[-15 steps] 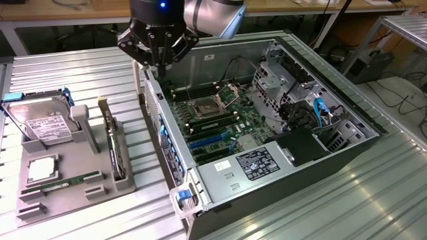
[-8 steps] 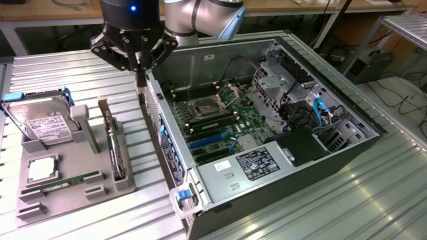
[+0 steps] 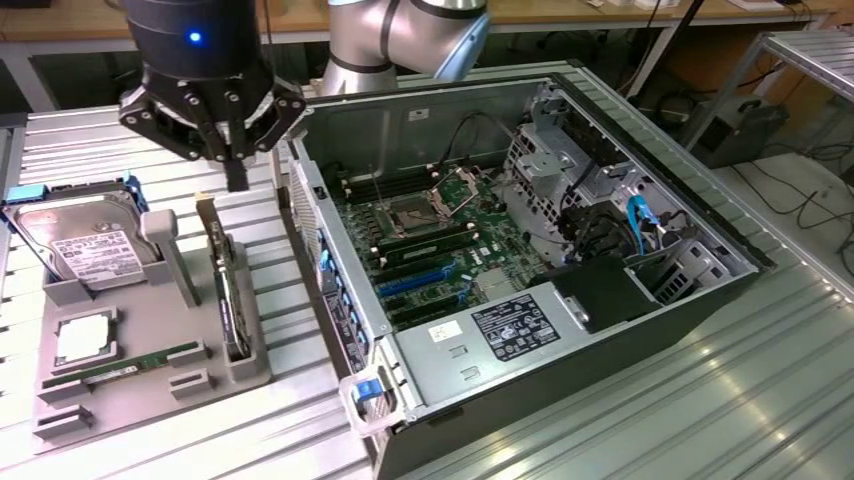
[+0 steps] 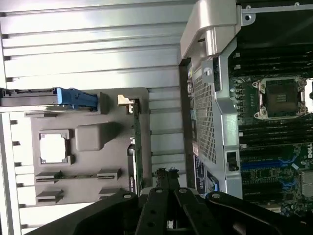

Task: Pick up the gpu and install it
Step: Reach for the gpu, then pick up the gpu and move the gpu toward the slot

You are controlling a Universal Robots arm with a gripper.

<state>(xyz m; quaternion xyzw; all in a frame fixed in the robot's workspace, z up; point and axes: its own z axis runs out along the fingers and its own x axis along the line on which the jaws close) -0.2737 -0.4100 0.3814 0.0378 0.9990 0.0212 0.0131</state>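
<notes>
The arm (image 3: pixel 400 40) was made of silver-grey tubular segments with rounded joint housings; its wrist end was a glossy black cylinder carrying a small blue light (image 3: pixel 196 38); the gripper (image 3: pixel 236 178) beneath was matt black, with angular linkage bars that fanned out from the body and narrowed to slim fingers; the wrist view showed small round pivot pins (image 4: pixel 128 196) on the bars.

Black gpu (image 3: pixel 230 295) with tan edge, grey tray (image 3: pixel 147 310), green motherboard (image 3: pixel 441 250), ribbed silver table (image 3: pixel 694 400)
</notes>
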